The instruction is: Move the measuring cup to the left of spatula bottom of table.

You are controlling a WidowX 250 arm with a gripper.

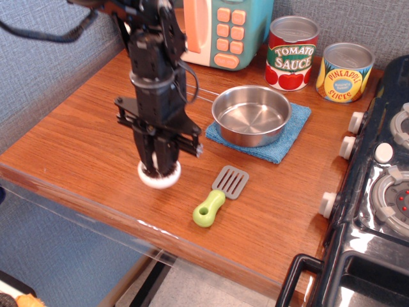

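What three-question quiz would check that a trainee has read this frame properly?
1. True or false: the measuring cup sits to the left of the spatula, near the front edge of the table.
2. What does the steel pan rest on? A) bare wood B) a blue cloth C) the toy stove
3. Fill in: the gripper is directly above the ____.

Key: 1 true. 2 B, the blue cloth. 3 measuring cup; whether the gripper is shut on it cannot be told from this view.
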